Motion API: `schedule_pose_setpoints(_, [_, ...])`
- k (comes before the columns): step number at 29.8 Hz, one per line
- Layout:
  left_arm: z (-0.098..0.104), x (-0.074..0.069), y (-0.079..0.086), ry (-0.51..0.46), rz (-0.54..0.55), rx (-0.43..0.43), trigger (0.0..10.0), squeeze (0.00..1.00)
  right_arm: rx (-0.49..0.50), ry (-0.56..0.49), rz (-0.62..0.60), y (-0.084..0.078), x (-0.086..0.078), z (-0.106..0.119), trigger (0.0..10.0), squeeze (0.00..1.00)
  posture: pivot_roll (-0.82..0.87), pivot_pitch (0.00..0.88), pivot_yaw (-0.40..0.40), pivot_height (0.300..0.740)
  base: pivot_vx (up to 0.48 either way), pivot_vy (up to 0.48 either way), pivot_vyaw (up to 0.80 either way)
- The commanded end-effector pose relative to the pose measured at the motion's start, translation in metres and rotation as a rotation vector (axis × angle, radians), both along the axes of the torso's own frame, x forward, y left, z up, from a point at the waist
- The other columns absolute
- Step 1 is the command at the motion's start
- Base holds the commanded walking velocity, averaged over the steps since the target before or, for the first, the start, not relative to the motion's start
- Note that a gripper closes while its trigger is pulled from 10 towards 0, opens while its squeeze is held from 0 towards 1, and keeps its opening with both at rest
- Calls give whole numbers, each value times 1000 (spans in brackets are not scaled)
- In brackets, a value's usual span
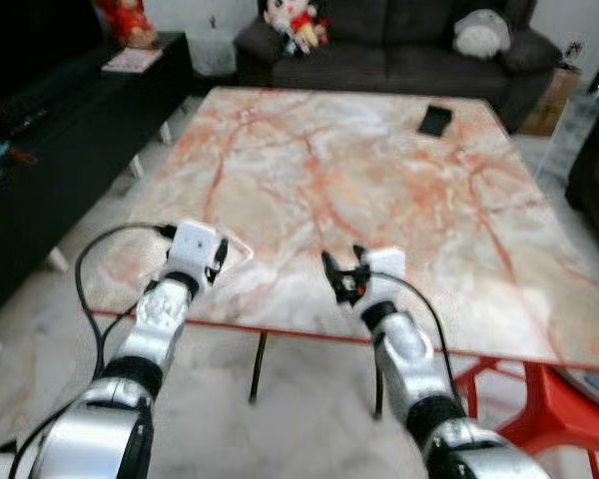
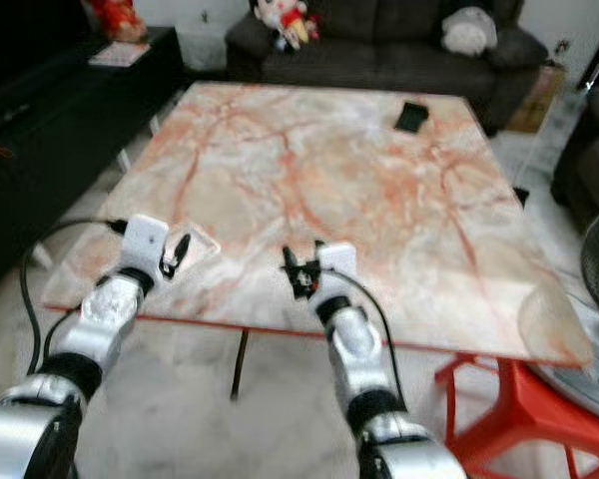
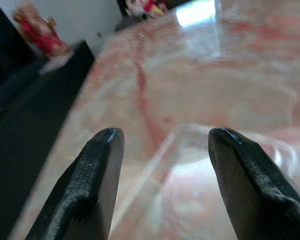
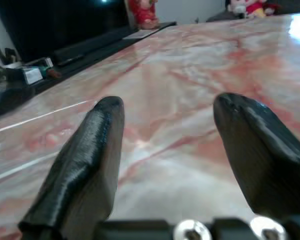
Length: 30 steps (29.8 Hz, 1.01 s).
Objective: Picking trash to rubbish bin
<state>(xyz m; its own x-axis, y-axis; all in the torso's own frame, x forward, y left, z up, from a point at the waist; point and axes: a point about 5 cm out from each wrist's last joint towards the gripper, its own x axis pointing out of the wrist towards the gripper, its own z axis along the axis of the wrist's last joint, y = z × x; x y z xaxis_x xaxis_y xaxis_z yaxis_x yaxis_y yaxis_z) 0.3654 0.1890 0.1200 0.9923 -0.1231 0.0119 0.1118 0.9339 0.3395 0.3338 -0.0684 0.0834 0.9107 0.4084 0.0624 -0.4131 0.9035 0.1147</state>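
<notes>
Clear plastic trash [image 1: 235, 249], hard to make out against the marble table [image 1: 379, 180], lies flat at the near left edge, just ahead of the left gripper [image 3: 165, 145], whose fingers are spread wide and hold nothing. Beside it over the near edge, the right gripper [image 4: 165, 120] is equally open and empty. A small black object [image 1: 434, 120] lies far across the broad bare tabletop.

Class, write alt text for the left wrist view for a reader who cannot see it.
The left pincer hangs open just above a pink-veined marble table, its two black fingers either side of a clear plastic wrapper lying on the tabletop. A red figurine stands blurred beyond the table.
</notes>
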Motion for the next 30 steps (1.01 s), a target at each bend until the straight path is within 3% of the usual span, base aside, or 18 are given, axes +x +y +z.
schedule_pose_setpoints(1, [5,2,-9,-24,-26,-3,10000,0,-24,-17,-24,-12,3,2,10000,0,31,9,9,740,304,0,0])
schedule_pose_setpoints(8, [5,2,-9,-25,-24,-4,10000,0,-23,-17,-21,-11,3,2,10000,0,33,9,8,740,309,0,642])
schedule_pose_setpoints(27, [5,2,-8,-23,-28,-2,10000,0,7,7,-32,-12,3,1,10000,0,33,12,8,740,308,0,0])
schedule_pose_setpoints(30, [4,2,-9,-22,-28,-2,10000,0,7,9,-32,-13,3,1,10000,0,33,12,8,740,314,0,-788])
